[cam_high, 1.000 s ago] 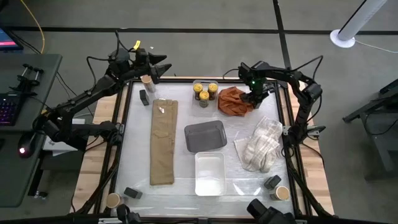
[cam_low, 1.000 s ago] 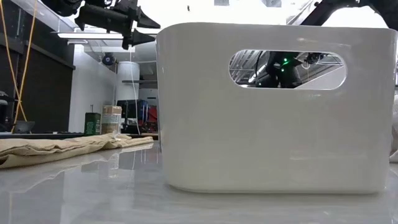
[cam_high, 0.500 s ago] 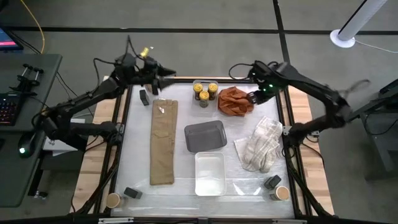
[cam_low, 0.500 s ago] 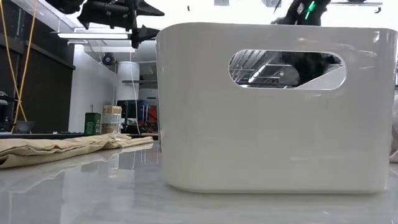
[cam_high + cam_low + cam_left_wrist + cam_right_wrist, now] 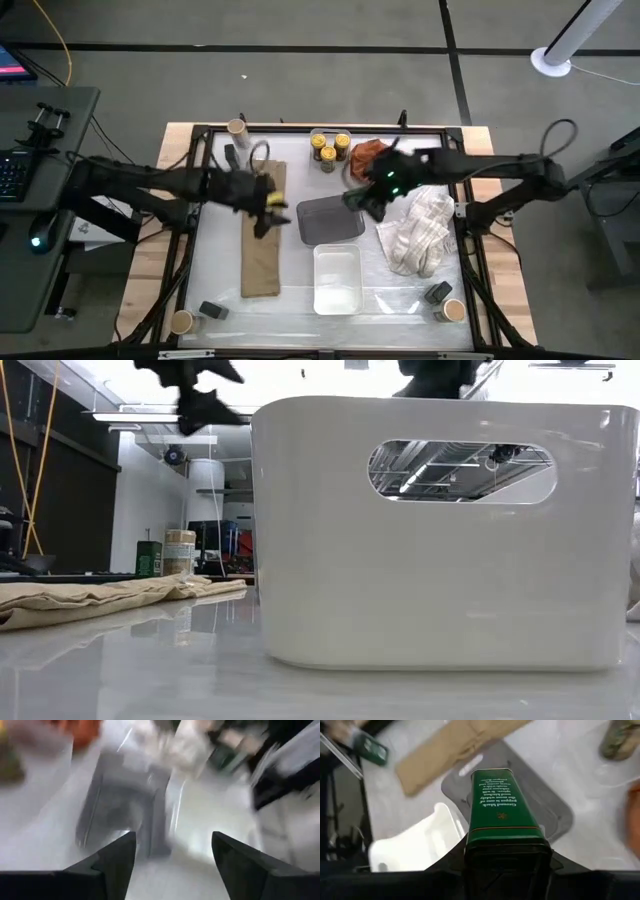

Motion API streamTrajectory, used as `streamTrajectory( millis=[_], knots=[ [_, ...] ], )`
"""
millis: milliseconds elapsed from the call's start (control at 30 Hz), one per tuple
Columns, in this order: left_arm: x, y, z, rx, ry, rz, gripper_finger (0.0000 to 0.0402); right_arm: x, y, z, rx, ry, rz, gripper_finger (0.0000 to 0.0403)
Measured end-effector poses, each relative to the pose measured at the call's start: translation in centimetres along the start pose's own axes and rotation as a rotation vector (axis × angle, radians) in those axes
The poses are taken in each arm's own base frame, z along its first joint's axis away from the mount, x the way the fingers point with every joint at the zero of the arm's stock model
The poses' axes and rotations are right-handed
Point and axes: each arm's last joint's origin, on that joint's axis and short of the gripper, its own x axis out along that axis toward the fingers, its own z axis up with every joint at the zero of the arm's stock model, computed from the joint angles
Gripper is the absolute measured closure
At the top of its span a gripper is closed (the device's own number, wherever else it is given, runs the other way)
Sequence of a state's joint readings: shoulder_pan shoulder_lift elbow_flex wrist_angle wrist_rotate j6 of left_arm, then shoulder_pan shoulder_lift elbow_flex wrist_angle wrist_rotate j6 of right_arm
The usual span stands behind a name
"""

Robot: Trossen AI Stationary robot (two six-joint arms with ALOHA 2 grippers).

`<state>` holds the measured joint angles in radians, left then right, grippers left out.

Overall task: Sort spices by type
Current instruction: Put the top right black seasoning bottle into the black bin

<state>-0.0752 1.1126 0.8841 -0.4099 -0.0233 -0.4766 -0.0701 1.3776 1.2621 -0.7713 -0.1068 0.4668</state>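
Green tin (image 5: pixel 504 809) labelled "Ground black pepper" is gripped by right hand (image 5: pixel 506 851) above grey tray (image 5: pixel 545 805); left hand (image 5: pixel 172 857) is spread wide, empty.

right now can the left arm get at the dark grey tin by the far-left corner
Probably yes: the left end effector is open and empty over the tan cloth, and nothing blocks the small dark grey tin.
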Motion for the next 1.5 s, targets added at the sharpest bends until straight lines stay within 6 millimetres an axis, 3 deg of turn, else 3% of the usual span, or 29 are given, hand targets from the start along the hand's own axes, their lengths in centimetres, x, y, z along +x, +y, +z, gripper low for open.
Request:
streamTrajectory(
  millis=[167,367,500,633,867,1200,1500],
  knots=[
    [1.2,-1.1,-4.4,0.012,0.095,0.210,0.0217,4.5,0.0,-0.3,-0.047,0.123,-0.049,0.0296],
    [5.1,-0.2,-9.0,-0.058,0.127,0.263,0.0380,8.4,-0.8,-0.7,-0.077,0.211,-0.125,0.0296],
    [7.3,1.3,-10.6,-0.104,0.099,0.364,0.0391,10.7,-1.3,-1.0,-0.088,0.262,-0.148,0.0296],
    [9.2,2.8,-10.4,-0.055,0.089,0.438,0.0398,12.5,-1.6,-0.8,-0.122,0.293,-0.217,0.0296],
    [11.9,5.6,-9.0,0.051,0.087,0.394,0.0401,14.0,-1.0,1.7,-0.258,0.385,-0.337,0.0296],
    [12.0,8.7,-7.0,0.164,0.045,0.455,0.0401,14.8,-1.2,2.3,-0.432,0.502,-0.402,0.0296],
    [11.5,10.0,-6.4,0.161,0.046,0.478,0.0401,14.7,-1.6,2.4,-0.495,0.537,-0.394,0.0296]
  ],
)
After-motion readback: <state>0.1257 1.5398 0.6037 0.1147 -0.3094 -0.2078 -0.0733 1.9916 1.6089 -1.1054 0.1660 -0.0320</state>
